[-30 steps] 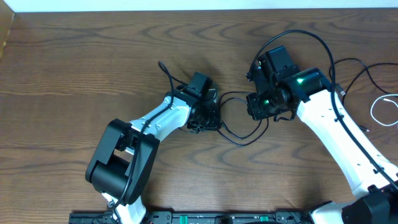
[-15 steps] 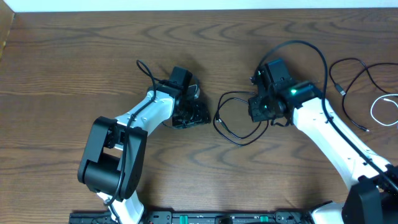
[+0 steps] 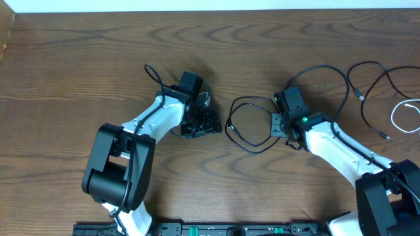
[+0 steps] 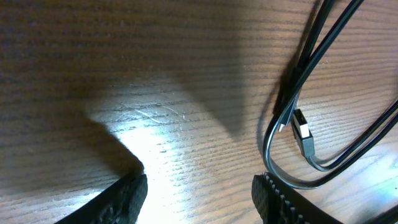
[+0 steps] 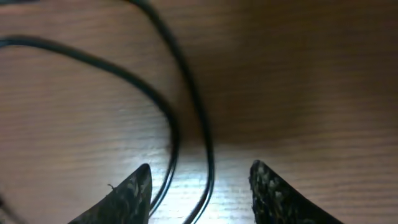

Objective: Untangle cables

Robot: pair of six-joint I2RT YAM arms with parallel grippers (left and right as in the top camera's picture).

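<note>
A black cable (image 3: 244, 126) lies in a loose loop on the table between the two arms. The left wrist view shows its doubled strands and a small plug (image 4: 303, 132). My left gripper (image 3: 209, 124) (image 4: 199, 191) sits just left of the loop, open, with bare wood between its fingers. My right gripper (image 3: 278, 124) (image 5: 200, 186) is at the loop's right side, open. Two strands of the black cable (image 5: 177, 134) run between its fingers, and neither finger presses on them. Another black cable (image 3: 367, 98) and a white cable (image 3: 401, 117) lie apart at the far right.
The wooden table (image 3: 79, 72) stretches left and towards the back. A thick black arm wire (image 3: 328, 69) arcs over my right wrist. A black rail (image 3: 216, 229) runs along the front edge between the arm bases.
My left gripper opened, let go and drew back to the left, leaving the loop on the table. My right gripper opened wider and moved down towards the front.
</note>
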